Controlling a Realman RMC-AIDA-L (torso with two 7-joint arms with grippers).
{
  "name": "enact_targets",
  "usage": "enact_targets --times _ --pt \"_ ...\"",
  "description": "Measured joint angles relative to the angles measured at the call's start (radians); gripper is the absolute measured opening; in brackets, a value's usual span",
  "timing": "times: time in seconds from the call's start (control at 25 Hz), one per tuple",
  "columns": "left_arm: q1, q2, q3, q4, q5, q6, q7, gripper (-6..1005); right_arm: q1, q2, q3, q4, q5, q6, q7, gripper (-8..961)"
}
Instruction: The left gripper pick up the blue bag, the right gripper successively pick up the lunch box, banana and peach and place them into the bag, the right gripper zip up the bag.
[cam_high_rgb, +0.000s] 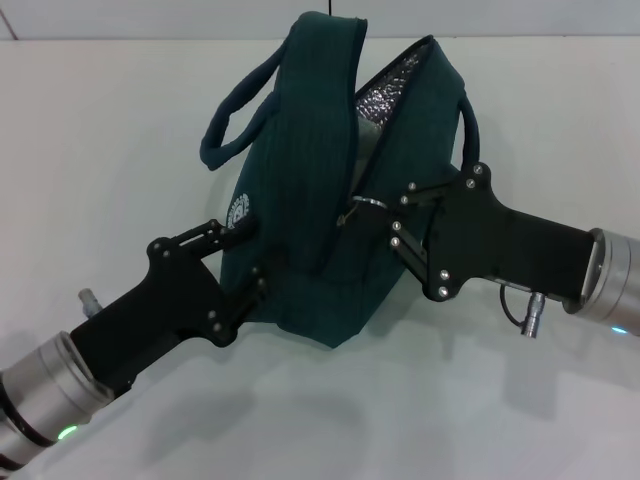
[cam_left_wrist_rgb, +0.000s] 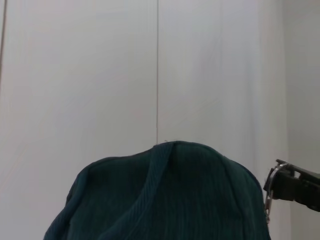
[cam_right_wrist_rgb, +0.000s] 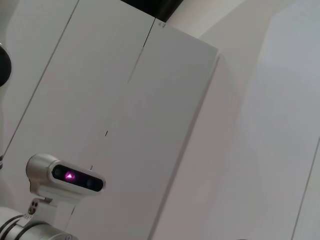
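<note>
Head view shows a white table with the blue bag on it. Left gripper is closing on the bag's near side. Right gripper pinches the zipper ring by the bag's part-open top. Left wrist view shows the bag's top against a white wall. Right wrist view shows only white walls and a camera head.
</note>
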Motion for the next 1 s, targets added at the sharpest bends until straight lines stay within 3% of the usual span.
enact_targets --times 0.24,0.64,1.0 --pt "-0.016 -0.002 0.000 0.000 0.001 -0.003 0.004 379 0.000 0.000 0.000 -0.001 0.001 0.008 0.000 15" --pt "-0.025 -0.004 0.001 -0.002 0.000 -0.005 0.032 105 0.000 0.000 -0.001 -0.001 0.002 0.002 0.000 15" --pt "-0.024 -0.007 0.028 -0.009 0.028 0.000 0.105 70 -0.036 0.000 -0.004 -0.001 0.068 -0.001 0.001 15"
